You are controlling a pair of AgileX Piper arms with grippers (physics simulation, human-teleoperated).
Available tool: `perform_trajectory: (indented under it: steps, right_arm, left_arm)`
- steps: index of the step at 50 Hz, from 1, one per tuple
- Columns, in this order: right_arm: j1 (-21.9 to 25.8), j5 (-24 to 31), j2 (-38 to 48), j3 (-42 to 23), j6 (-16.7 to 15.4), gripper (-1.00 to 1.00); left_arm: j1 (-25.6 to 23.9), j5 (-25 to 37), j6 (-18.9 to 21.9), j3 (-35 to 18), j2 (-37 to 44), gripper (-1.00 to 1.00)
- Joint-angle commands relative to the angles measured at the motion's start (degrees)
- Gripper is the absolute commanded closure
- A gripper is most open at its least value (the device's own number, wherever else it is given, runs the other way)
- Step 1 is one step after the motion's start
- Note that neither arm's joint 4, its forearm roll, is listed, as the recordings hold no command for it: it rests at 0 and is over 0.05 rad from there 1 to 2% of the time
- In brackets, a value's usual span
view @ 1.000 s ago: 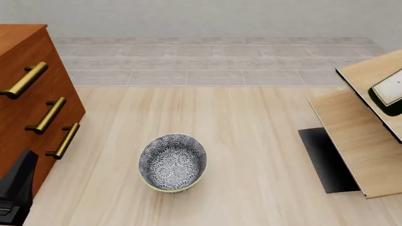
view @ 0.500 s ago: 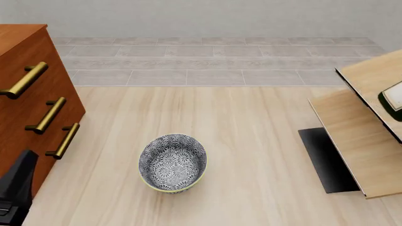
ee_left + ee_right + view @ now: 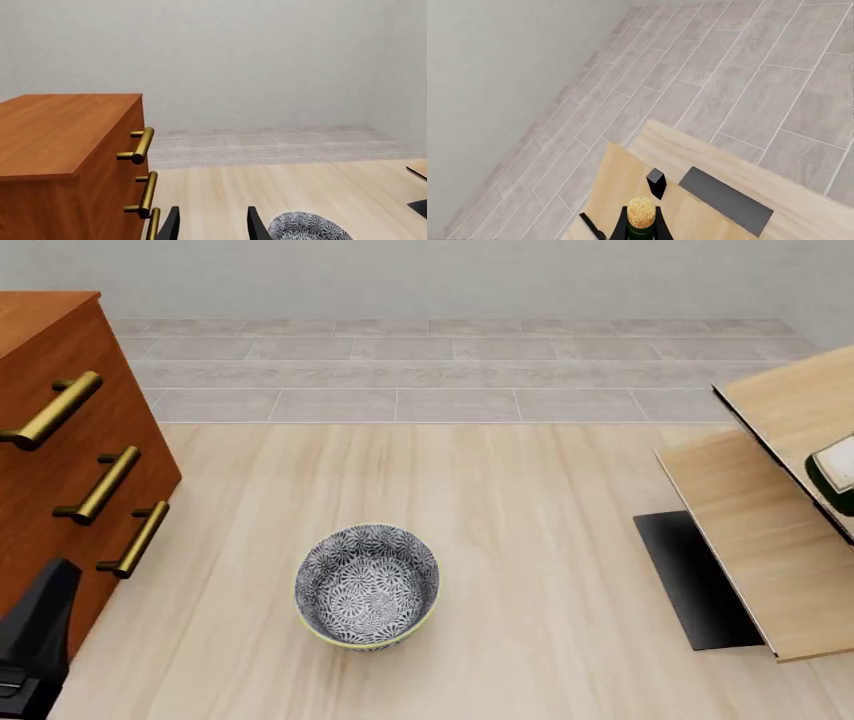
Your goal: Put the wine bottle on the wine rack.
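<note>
Bottle (image 3: 837, 472): only a sliver in the front view, at the far right edge, dark green glass with the white label showing, lying over the upper slanted panel of the rack (image 3: 747, 540). Whether it touches the panel cannot be told from this view.

Right wrist view: the cork (image 3: 641, 212) and the top of the green neck sit at the picture's bottom edge, directly ahead of the camera along the finger line. A dark finger (image 3: 656, 183) shows just beside the cork; a second dark piece lies on the other side of the neck. The right gripper (image 3: 627, 210) brackets the neck, but contact is not visible, so whether it grips the bottle cannot be told. Beyond the cork: light-wood panels, a black strip, then grey floor tiles and wall.

Left gripper (image 3: 209, 226): fingers apart, gap wide, nothing between them. In the front view its arm (image 3: 34, 645) sits at the near left corner, against the cabinet (image 3: 60, 450).

Bowl (image 3: 367, 585): patterned, on the table (image 3: 534, 500), near centre, well apart from the rack and bottle.
</note>
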Motion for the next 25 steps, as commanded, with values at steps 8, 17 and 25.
perform_trajectory:
  steps: [8,17,25]
  right_arm:
    - [0.1,-3.8,1.0,4.2,0.3,1.0]
    - [-0.2,-4.7,1.7,5.0,0.2,1.0]
    - [-0.9,-6.1,2.8,5.9,-0.1,1.0]
  left_arm:
    - [0.2,-0.1,0.1,0.2,0.0,-1.0]
    - [0.5,0.0,0.2,0.3,0.0,-1.0]
    - [0.4,-0.5,0.1,0.8,0.0,-1.0]
